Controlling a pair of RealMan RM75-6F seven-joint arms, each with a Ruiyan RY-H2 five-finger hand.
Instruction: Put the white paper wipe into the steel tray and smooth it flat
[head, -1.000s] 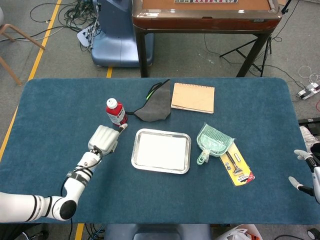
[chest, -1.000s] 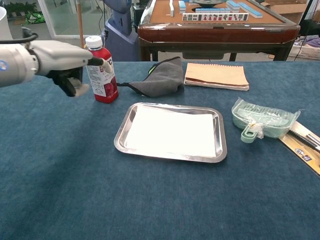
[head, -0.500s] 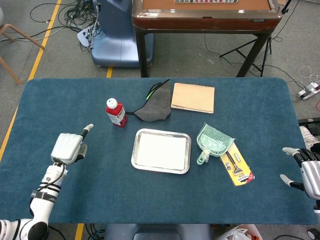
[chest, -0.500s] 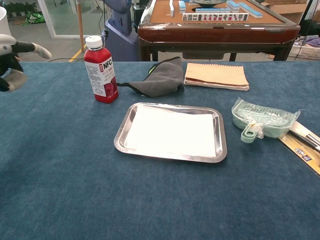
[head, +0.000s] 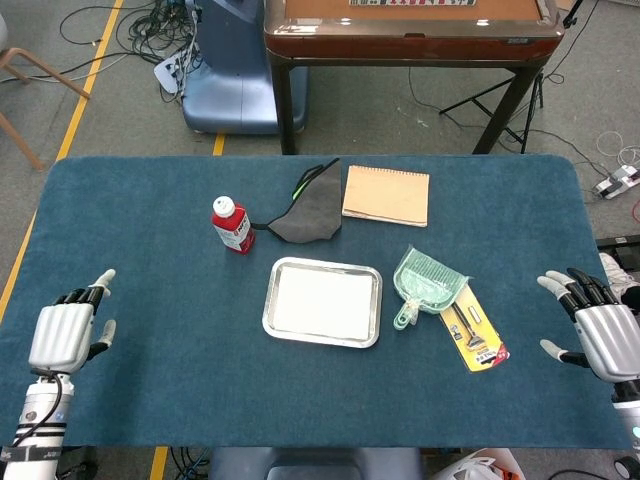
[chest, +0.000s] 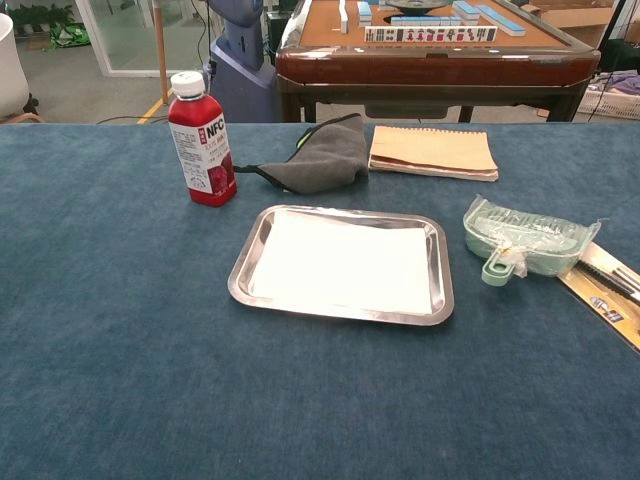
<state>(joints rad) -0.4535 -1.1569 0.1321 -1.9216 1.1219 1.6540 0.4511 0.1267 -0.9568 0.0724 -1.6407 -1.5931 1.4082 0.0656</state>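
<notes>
- The white paper wipe (chest: 342, 262) lies inside the steel tray (chest: 247, 255), spread across its floor with its edges close to the rim; it looks flat from both views, though fine creases would be too small to tell
- The left hand (head: 64, 331) sits at the table's left edge, empty with fingers extended and apart; the right hand (head: 596, 331) sits at the right edge, likewise empty and spread; both are well apart from the tray, and neither shows in the chest view
- Judging from this layout, the task looks essentially done; what remains, if anything, is a check
- To do that well: if a corner proves raised, bring one flat palm down on the sheet's middle and stroke outward toward the rim; press lightly so the thin paper does not bunch or drag the tray
- Approach from the near side; the red juice bottle (chest: 202, 138) and grey cloth (chest: 322, 155) stand just behind the tray, the green dustpan (chest: 522, 240) to its right
</notes>
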